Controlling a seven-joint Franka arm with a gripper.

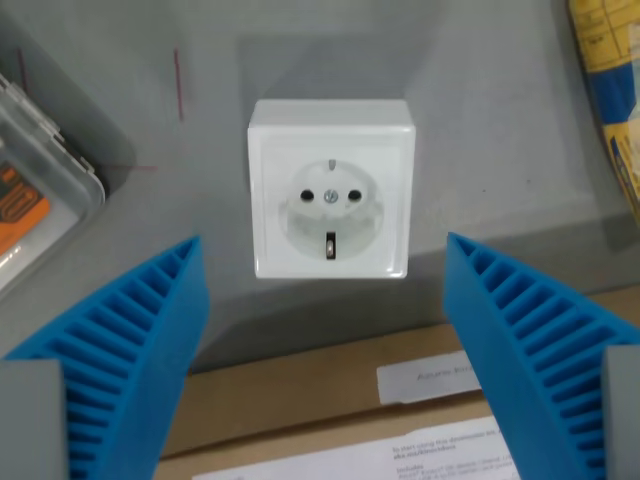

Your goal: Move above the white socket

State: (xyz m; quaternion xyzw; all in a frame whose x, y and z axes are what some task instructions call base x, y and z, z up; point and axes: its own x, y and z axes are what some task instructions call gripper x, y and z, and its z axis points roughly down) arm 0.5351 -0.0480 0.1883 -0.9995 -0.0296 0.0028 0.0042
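Here you look straight down on the white socket (331, 188), which sits upright-facing on the grey table (480, 130), near the middle of the wrist view and a little above centre. Its round recess shows two pin holes, a screw between them and a dark slot below. The gripper (325, 262) hangs over the socket's lower edge, with its two blue ribbed fingers (135, 340) spread wide, one at the wrist view's left and one at the wrist view's right; nothing lies between them, and neither touches the socket. You can see the socket's width fits inside the gap with room on both sides. Below the socket, a brown cardboard box (300, 395) with white printed labels fills the bottom of the view between the fingers. At the wrist view's left edge stands a clear plastic case (45, 175) with something orange inside. At the upper right corner a yellow and blue package (612, 80) pokes in. Thin red marks show on the table beside the case.
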